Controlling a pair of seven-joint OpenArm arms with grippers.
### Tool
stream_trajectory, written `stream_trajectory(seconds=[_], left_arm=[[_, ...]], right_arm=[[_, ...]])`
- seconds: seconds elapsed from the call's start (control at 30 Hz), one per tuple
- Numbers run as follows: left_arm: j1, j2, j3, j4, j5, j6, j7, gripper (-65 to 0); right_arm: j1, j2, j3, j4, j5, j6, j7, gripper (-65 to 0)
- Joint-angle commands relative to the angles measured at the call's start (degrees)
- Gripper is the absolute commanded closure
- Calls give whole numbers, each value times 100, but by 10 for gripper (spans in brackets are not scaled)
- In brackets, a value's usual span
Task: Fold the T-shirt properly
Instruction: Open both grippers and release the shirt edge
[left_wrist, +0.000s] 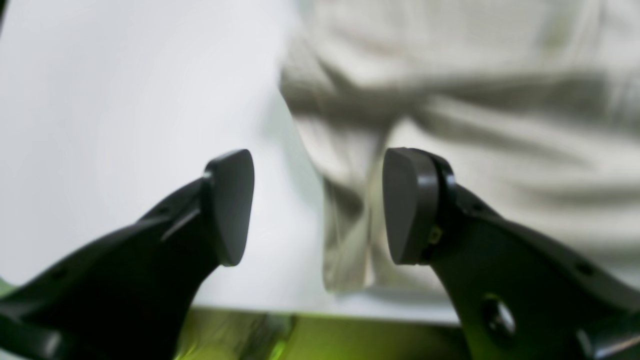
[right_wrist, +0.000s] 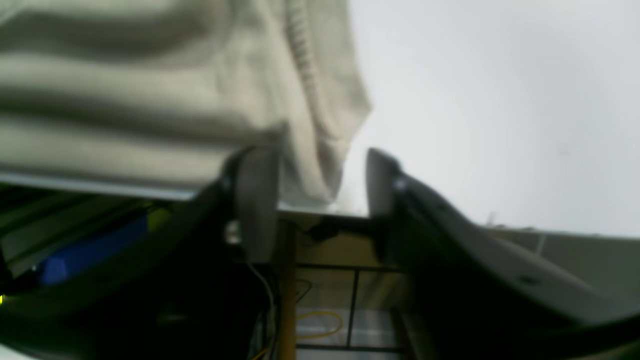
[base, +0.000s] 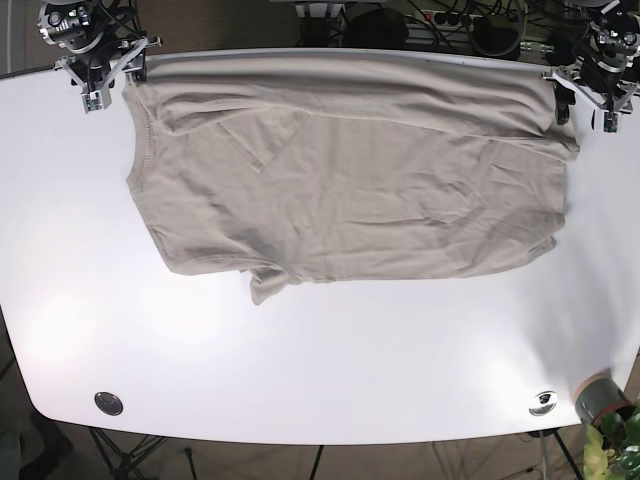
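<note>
A beige T-shirt (base: 350, 180) lies spread, somewhat wrinkled, on the white table (base: 300, 370), its upper edge along the table's far edge. One sleeve is folded in at the upper left and a small flap sticks out at the lower hem. My left gripper (base: 585, 108) is at the shirt's far right corner, open, and a blurred edge of the cloth (left_wrist: 350, 210) shows between its fingers (left_wrist: 230, 207). At the far left corner my right gripper (base: 113, 73) is open, with a fold of the shirt (right_wrist: 312, 160) reaching into the gap between its fingers (right_wrist: 257, 200).
Two round fittings (base: 108, 403) (base: 543, 402) sit near the table's front corners. A pot with a plant (base: 603, 402) stands beyond the front right corner. Cables and gear (base: 450, 20) lie behind the far edge, where both grippers hover.
</note>
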Motion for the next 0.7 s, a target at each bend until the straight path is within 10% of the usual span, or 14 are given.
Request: stream_trajectory(seconds=[0.0,0.67], left_arm=[[-18,-127,-113,106,-341,14,-103,-378],[-1750,-206,-122,-289,-464,14,670,-378]], right_arm=[[-28,49,35,151,69,-5,81,-414],[2188,304,-598,-306,-467,-5,19,-442]])
